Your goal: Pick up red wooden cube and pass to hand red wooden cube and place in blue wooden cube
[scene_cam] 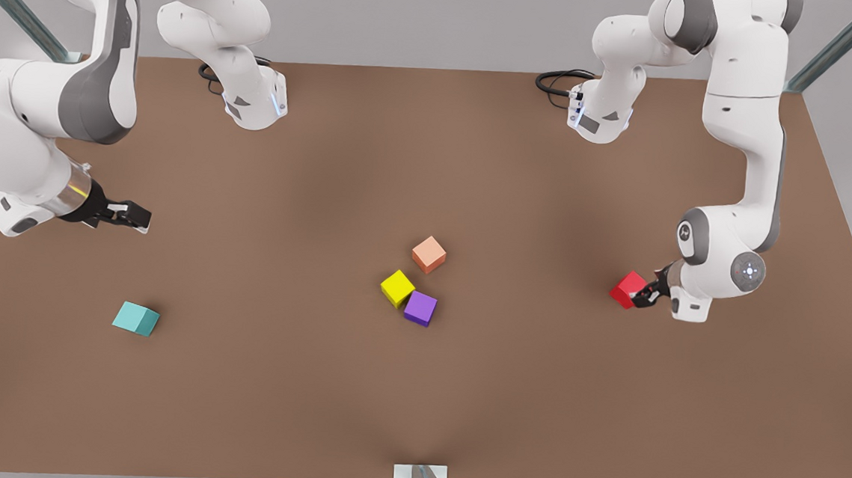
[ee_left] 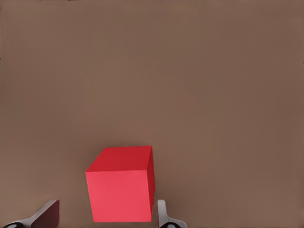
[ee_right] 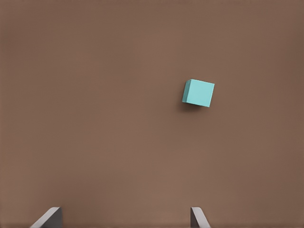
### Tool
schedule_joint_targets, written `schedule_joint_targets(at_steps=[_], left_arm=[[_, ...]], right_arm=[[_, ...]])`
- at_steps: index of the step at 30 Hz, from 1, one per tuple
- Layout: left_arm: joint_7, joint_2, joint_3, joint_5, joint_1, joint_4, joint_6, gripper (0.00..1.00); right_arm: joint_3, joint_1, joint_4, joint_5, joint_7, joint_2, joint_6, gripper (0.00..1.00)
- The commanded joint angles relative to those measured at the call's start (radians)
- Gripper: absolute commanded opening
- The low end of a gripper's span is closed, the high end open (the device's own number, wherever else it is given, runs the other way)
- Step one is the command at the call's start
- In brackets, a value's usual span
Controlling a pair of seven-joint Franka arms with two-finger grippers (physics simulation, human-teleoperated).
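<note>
On the table (scene_cam: 432, 157): five small cubes lie on brown board, an arm at each side.
Left claw (scene_cam: 646, 290): at the front view's right, fingers spread either side of the red wooden cube (scene_cam: 628, 289); one finger looks close against it, the other stands clear, so no firm hold yet.
Right claw (scene_cam: 128, 214): waiting at the front view's left, fingers wide apart, holding nothing, above and beyond the blue wooden cube (scene_cam: 136, 318).
Risk: closing off-centre could skew or push the red cube away.
Orientation: a cube, no long axis; it sits turned, a corner toward the middle cubes.
</note>
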Motion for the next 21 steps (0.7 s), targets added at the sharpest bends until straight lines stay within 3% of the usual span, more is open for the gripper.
schedule_joint_targets(at_steps=[1, 21], left_arm=[[-0.352, 0.001, 0.000, -0.001, -0.002, 0.000, 0.055, 1.00], [-0.252, 0.127, -0.003, -0.001, -0.010, 0.000, 0.099, 1.00]], right_arm=[[-0.001, -0.001, 0.000, 0.000, -0.004, -0.001, -0.002, 1.00], [0.001, 0.001, -0.004, 0.000, -0.004, 0.001, -0.017, 1.00]])
